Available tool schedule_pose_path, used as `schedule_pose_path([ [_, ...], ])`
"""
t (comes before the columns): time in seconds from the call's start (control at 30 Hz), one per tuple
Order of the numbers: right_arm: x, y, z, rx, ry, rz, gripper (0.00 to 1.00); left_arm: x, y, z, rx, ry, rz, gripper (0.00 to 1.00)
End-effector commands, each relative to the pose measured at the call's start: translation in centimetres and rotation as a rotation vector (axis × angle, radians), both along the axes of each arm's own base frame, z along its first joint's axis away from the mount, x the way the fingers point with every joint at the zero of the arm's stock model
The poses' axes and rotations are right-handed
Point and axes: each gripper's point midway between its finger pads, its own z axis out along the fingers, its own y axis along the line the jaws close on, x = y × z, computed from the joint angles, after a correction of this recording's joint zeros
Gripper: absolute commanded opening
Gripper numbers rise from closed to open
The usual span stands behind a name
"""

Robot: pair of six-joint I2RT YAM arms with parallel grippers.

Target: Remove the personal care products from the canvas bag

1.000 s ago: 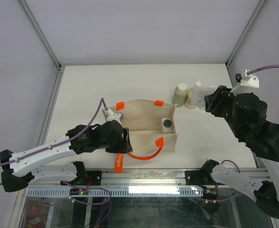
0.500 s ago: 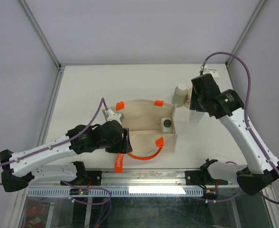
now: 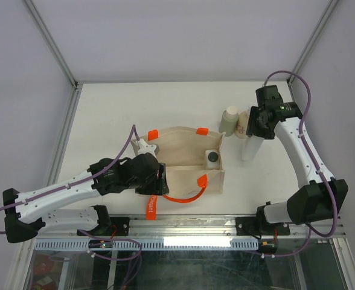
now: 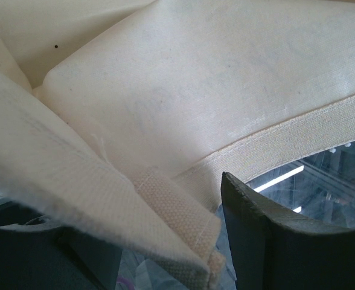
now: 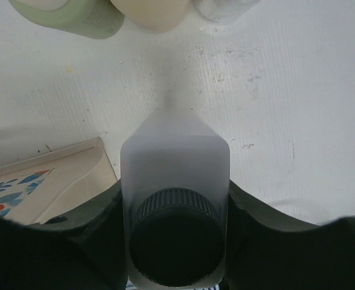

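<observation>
The canvas bag (image 3: 183, 145) lies open mid-table, orange handle (image 3: 180, 197) at its near side. My left gripper (image 3: 160, 181) is part open around the bag's left rim; the left wrist view shows the folded canvas hem (image 4: 171, 211) between its fingers (image 4: 274, 241). One white square dark-capped bottle (image 3: 212, 158) stands inside the bag's right end. My right gripper (image 3: 254, 130) is shut on another white square bottle (image 3: 248, 150), held upright just right of the bag; its dark cap (image 5: 174, 232) sits between the fingers. A beige round-capped bottle (image 3: 230, 119) and a cream bottle (image 3: 244, 124) stand behind it.
The right wrist view shows the bag's floral-printed corner (image 5: 38, 181) at left and three standing bottles along the top edge (image 5: 150, 9). An orange strap (image 3: 151, 205) hangs over the table's near edge. Metal frame posts rise at the back corners.
The right arm has swung down and back from high on the right, carrying the white bottle to just right of the bag by the standing bottles. The left arm holds still.
</observation>
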Motion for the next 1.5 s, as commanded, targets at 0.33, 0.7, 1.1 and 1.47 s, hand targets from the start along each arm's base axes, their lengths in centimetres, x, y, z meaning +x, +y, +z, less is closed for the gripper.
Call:
schedule_pose_path([
  [0.33,5.4,4.1,-1.0,0.164,-0.169,0.230,0.00,1.0,-2.1,1.5,-0.041,-0.032,-0.009,0.59],
  [0.7,6.8,4.5,-2.8,0.048,-0.247,0.309,0.00,1.1,-2.0,1.6,-0.036,-0.032,0.000,0.59],
  [1.1,5.2,3.9,-3.4,0.003,-0.218,0.301,0.76,1.0,-2.0,1.6,-0.034,-0.034,-0.012,0.59],
  [1.47,0.0,3.8,1.1,0.120,-0.228,0.196,0.86,0.8,-2.0,1.6,-0.031,-0.033,-0.033,0.59],
])
